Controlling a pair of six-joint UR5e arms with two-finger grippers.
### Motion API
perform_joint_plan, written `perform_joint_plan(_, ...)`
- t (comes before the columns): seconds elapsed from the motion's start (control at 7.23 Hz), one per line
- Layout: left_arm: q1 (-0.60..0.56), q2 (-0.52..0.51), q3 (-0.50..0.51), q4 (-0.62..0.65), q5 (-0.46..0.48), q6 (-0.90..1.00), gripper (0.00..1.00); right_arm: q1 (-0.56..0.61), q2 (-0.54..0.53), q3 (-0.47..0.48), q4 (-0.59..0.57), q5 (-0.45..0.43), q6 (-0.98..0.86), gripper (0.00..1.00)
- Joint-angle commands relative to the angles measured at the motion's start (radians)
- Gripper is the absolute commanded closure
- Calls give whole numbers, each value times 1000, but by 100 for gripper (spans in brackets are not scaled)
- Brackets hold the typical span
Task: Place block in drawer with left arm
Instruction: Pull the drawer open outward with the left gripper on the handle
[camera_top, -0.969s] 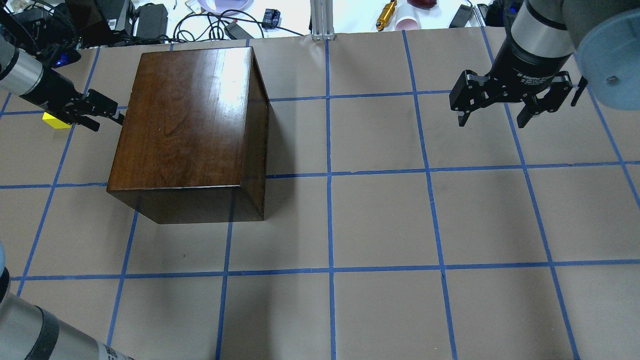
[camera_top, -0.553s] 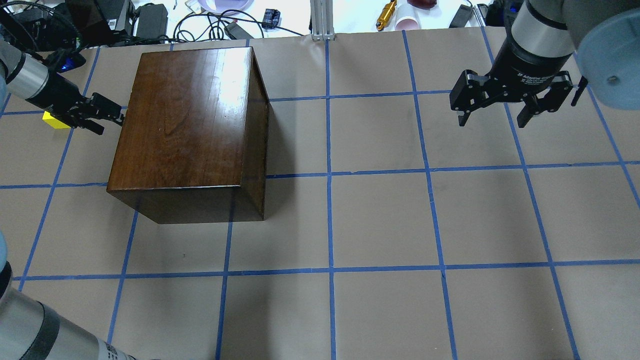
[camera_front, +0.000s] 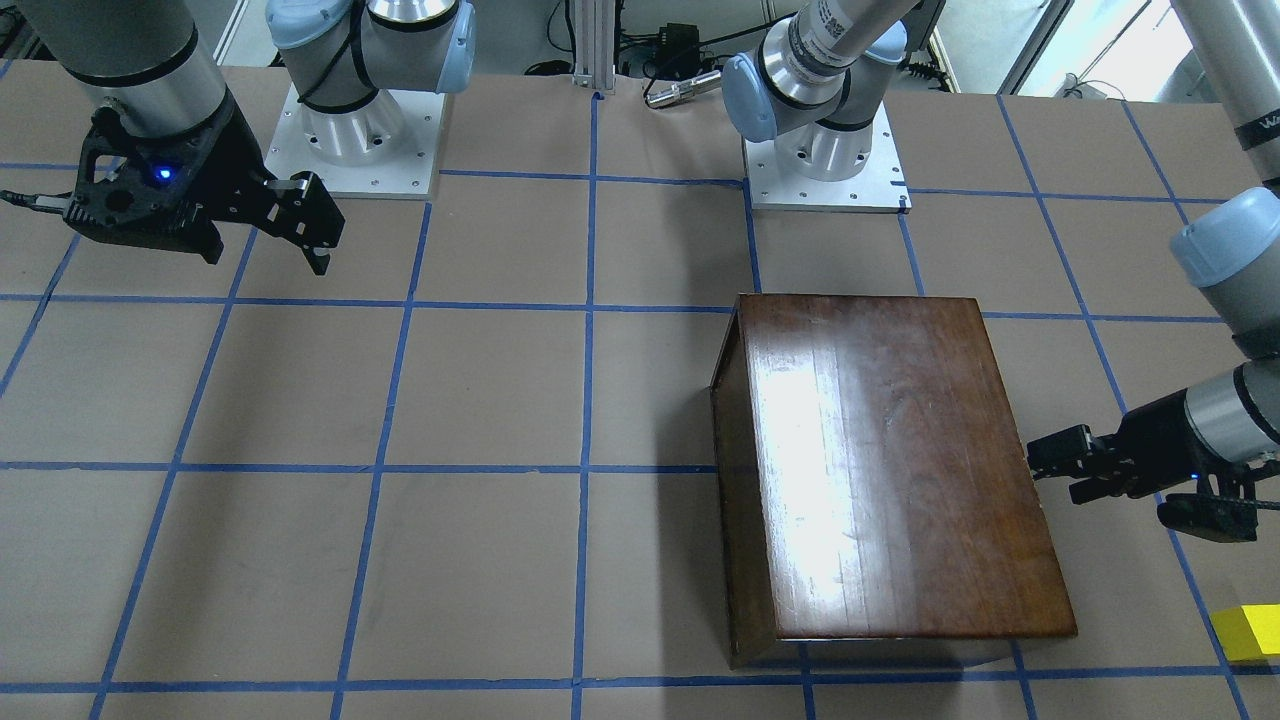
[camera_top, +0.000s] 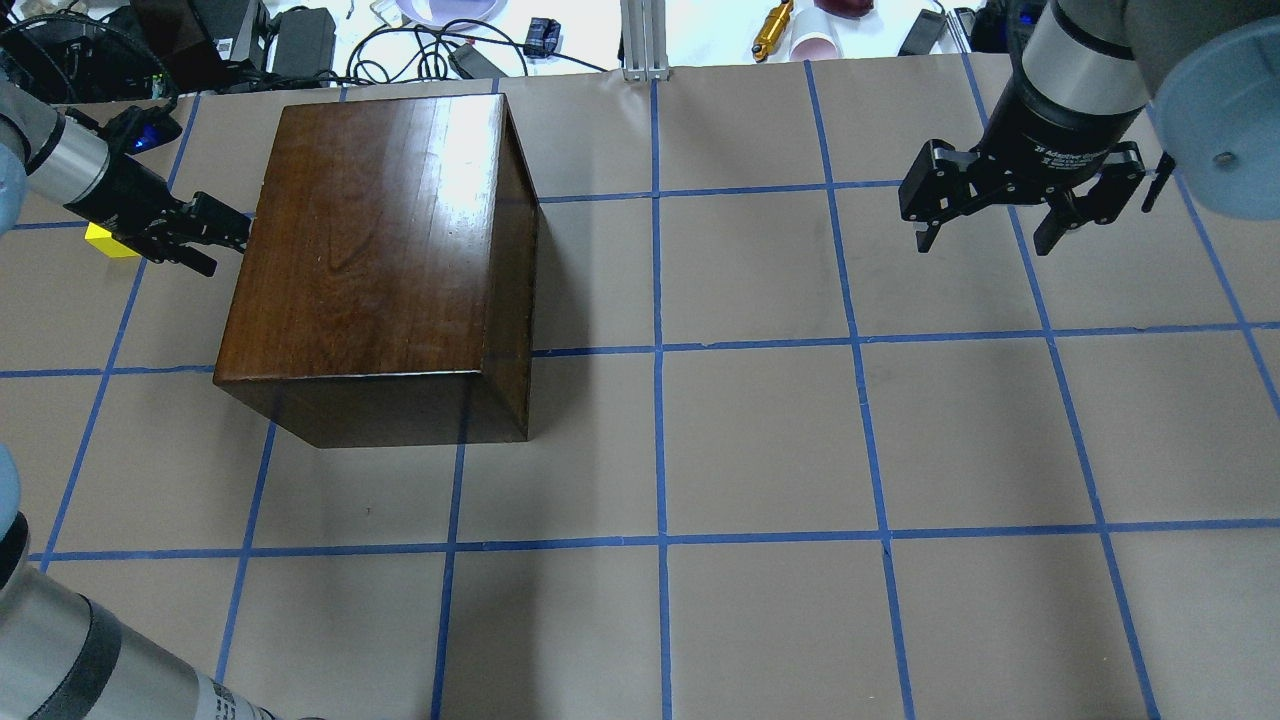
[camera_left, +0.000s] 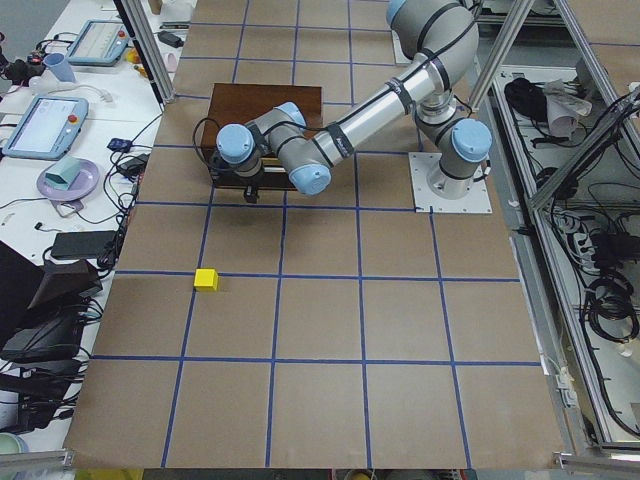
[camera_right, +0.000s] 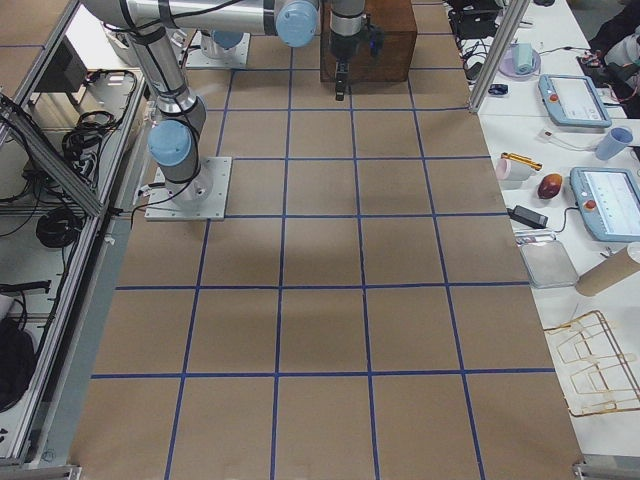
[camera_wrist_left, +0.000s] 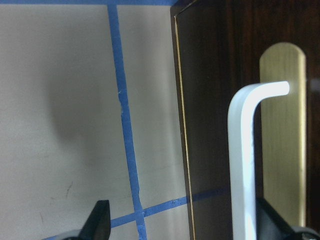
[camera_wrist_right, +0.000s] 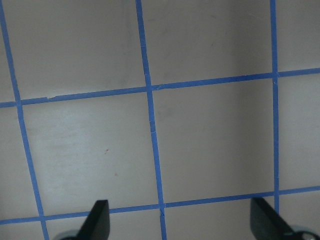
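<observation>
Beside left gripper (camera_top: 222, 243), apart: block (camera_top: 106, 241) on table (camera_top: 760, 440); jaws wide open, holding nothing.

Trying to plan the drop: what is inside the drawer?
Nothing shows: the drawer is shut, only its dark front and handle visible. The block lies outside on the table.

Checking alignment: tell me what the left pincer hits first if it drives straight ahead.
The left pincer points at the dark drawer front of the cabinet. It would probably meet the pale bent handle there first, which sits off-centre between its open fingers. The depth is hard to judge.
</observation>
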Motion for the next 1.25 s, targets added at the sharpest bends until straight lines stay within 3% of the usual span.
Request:
perform_joint_plan(0.0,-1,-9,3,2,2,-4,0,0,0,2,0,0,0,0)
perform_joint_plan(1.11,2,-5,21,12,12,72,0,0,0,0,0,0,0,0)
